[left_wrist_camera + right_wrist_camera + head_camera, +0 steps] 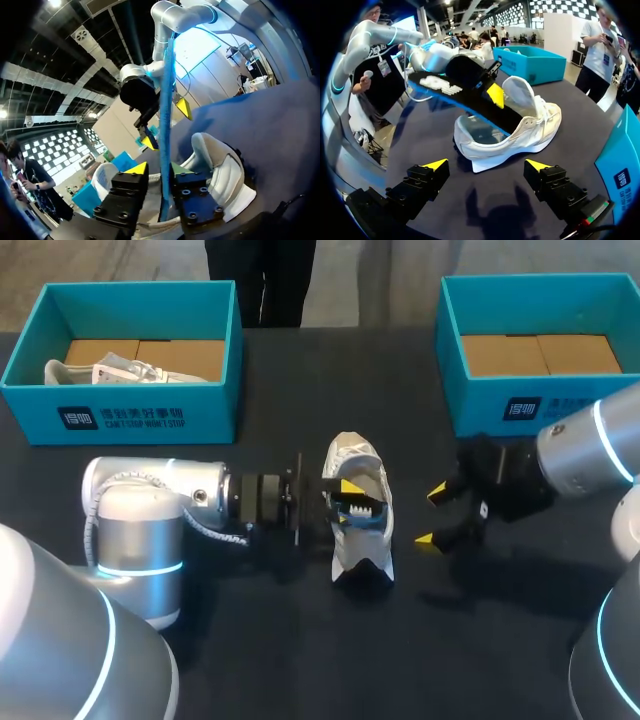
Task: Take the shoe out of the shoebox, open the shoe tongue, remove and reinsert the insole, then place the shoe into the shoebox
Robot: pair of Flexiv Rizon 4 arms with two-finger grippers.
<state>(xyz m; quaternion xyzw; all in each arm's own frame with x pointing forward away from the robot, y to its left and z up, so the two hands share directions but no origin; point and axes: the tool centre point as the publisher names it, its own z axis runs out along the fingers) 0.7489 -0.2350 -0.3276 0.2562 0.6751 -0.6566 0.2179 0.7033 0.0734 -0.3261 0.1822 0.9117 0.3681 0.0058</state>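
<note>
Left claw is partly open around the insole over the shoe; right claw gapes wide beside it.

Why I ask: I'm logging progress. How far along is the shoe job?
Done: the shoe lies out on the table. In hand: the left gripper is partly open around the insole, one end inside the shoe, the other sticking out; removal or reinsertion, I cannot tell. The right gripper is open beside it. Left: seating the insole and boxing the shoe.
</note>
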